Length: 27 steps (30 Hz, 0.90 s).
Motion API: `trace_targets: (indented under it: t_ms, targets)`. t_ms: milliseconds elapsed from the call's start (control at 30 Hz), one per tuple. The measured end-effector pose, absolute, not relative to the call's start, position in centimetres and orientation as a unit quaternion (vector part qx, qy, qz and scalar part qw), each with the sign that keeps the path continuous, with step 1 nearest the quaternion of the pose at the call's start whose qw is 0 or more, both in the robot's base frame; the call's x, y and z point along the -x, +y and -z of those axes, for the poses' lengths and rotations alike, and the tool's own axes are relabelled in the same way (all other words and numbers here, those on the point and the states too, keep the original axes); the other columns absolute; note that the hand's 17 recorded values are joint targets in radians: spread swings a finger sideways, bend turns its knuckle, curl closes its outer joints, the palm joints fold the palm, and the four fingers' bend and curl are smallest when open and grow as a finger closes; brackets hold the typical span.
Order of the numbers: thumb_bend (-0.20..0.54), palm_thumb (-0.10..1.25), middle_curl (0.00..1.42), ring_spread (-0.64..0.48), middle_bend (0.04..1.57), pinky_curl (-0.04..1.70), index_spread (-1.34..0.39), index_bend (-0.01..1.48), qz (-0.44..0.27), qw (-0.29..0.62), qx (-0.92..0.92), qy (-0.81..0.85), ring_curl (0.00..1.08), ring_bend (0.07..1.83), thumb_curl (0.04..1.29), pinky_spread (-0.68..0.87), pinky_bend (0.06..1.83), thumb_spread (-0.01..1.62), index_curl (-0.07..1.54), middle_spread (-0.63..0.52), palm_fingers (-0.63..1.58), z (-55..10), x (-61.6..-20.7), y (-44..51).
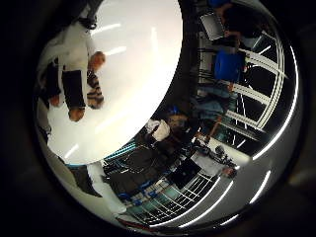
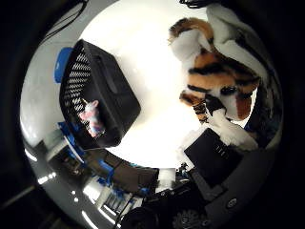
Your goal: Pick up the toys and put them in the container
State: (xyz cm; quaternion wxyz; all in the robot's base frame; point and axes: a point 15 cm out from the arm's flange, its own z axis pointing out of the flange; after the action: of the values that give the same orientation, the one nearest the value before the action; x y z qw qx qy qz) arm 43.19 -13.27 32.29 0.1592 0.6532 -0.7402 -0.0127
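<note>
A plush tiger [image 2: 209, 67], orange with black stripes and white patches, fills much of the thumb side view, close to my palm. My right hand [image 2: 214, 152] has white and black fingers curled round it, one above and one below. A striped paw of the tiger [image 1: 95, 91] pokes out beside my fingers [image 1: 74, 84] over the white table [image 1: 138, 59]. A black mesh container [image 2: 114, 95] stands on the table apart from the tiger. A small pink and white plush toy [image 2: 92, 119] lies inside it.
The round table's edge [image 1: 163, 113] runs close by, with the room's floor, desks and a blue chair [image 1: 228, 65] beyond it. A blue object [image 2: 62, 62] sits behind the container.
</note>
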Motion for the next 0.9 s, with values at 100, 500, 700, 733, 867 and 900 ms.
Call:
trace_targets:
  t_ms: [100, 500, 700, 733, 867, 900]
  targets:
    - [-0.015, 1.22, 1.36, -0.28, 1.15, 0.94, -0.51, 0.85, 0.005, 0.151, -0.661, -0.735, 0.88, 1.67, 0.72, -0.18, 1.77, 0.74, 1.3, -0.48, 0.39, -34.0, -42.7, -12.4]
    - [-0.016, 1.2, 1.37, -0.27, 1.12, 0.92, -0.52, 0.82, -0.008, 0.142, -0.675, -0.724, 0.86, 1.66, 0.75, -0.17, 1.77, 0.74, 1.33, -0.48, 0.41, -36.4, -42.0, -10.6]
    - [-0.015, 1.2, 1.38, -0.27, 1.12, 0.91, -0.52, 0.8, 0.017, 0.16, -0.665, -0.73, 0.86, 1.67, 0.75, -0.17, 1.77, 0.75, 1.34, -0.47, 0.41, -33.4, -42.2, -12.9]
    - [-0.015, 1.2, 1.38, -0.27, 1.12, 0.91, -0.52, 0.8, 0.02, 0.161, -0.662, -0.732, 0.86, 1.67, 0.75, -0.17, 1.77, 0.75, 1.34, -0.47, 0.41, -33.2, -42.1, -13.3]
    - [-0.015, 1.2, 1.38, -0.27, 1.12, 0.91, -0.52, 0.78, 0.023, 0.16, -0.659, -0.734, 0.86, 1.66, 0.75, -0.17, 1.77, 0.76, 1.35, -0.47, 0.42, -33.3, -41.8, -14.1]
    - [-0.015, 1.2, 1.38, -0.27, 1.12, 0.91, -0.52, 0.78, 0.023, 0.159, -0.658, -0.736, 0.85, 1.66, 0.75, -0.17, 1.77, 0.76, 1.35, -0.47, 0.42, -33.5, -41.7, -14.3]
